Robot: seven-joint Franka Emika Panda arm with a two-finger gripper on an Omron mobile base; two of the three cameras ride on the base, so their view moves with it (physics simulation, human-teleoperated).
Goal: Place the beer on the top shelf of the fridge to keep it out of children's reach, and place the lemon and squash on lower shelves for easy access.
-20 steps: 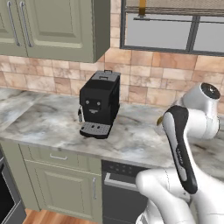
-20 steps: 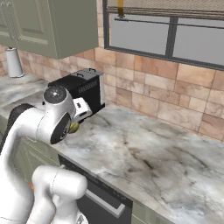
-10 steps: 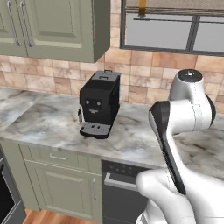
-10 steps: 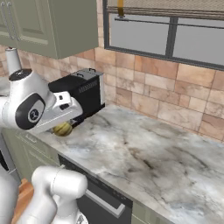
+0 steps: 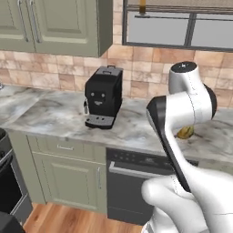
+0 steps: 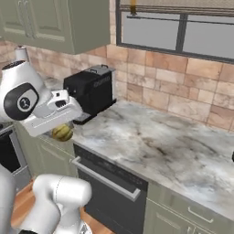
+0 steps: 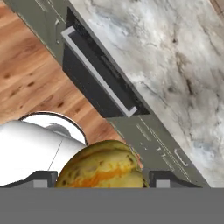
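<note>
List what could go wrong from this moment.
The squash sits between the gripper fingertips, above the wooden floor rather than the counter; if the grip loosens, it would likely drop there. The arm is folded tight near the coffee machine, so a wide swing might clip it.

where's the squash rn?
The squash sits between the pincer fingertips in the hand view, carried off the counter edge, left of the dishwasher in the right base view.
</note>
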